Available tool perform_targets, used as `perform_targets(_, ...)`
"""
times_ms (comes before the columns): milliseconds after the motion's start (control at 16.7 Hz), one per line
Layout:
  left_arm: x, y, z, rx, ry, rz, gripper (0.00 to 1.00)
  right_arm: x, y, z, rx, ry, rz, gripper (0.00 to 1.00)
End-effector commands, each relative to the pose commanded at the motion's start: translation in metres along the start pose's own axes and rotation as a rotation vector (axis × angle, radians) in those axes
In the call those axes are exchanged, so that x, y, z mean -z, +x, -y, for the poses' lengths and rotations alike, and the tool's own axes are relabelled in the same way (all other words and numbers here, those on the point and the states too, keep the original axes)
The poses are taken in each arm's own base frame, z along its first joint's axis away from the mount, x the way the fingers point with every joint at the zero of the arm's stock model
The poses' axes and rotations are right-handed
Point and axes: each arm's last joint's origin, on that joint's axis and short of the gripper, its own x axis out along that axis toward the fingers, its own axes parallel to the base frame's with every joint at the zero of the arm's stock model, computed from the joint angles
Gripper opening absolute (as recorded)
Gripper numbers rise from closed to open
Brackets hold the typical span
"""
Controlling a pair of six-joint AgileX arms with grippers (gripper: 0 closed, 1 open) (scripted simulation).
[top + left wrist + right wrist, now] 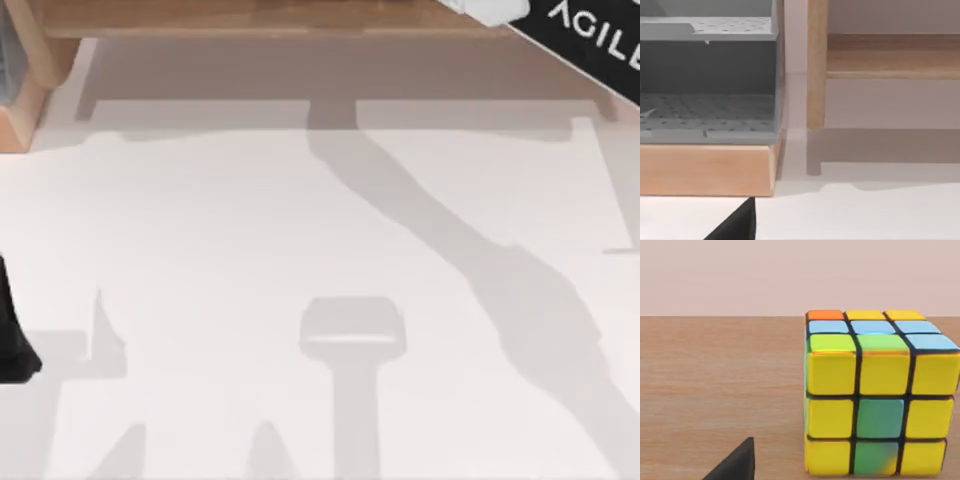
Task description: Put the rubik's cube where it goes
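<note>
Here the multicoloured rubik's cube (880, 395) sits upright on a brown wooden shelf surface (715, 390) in the right wrist view, close before the camera, its facing side mostly yellow with two green squares in the middle column, its top showing light blue, yellow and one orange square. A pale pinkish wall stands behind the wood. A dark tip of the right pincer (735, 465) juts in just beside the cube without touching it; how far it is open I cannot tell. In the top view the white bench (250, 220) carries long grey shadows of the arms, with a light wooden shelf unit (260, 18) along the far edge and a black AgileX arm segment (590, 35) at the far right corner. A dark piece of the left arm (12, 340) shows at the left edge. The left wrist view faces a grey perforated two-tier rack (710, 105) on a wooden base (705, 170), next to a wooden shelf leg (816, 65); a dark tip of the left pincer (735, 227) shows, its opening not discernible.
</note>
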Motion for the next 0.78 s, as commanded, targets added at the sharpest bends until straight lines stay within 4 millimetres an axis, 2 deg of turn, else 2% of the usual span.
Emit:
perform_targets(360, 0.0, 0.0, 0.0, 0.0, 0.0, 0.0, 1.0, -0.02, 0.019, 0.001, 0.0, 0.002, 0.002, 1.0)
perform_targets(780, 0.0, 0.0, 0.0, 0.0, 0.0, 0.0, 1.0, 0.004, 0.054, -0.001, 0.0, 0.002, 0.004, 1.0)
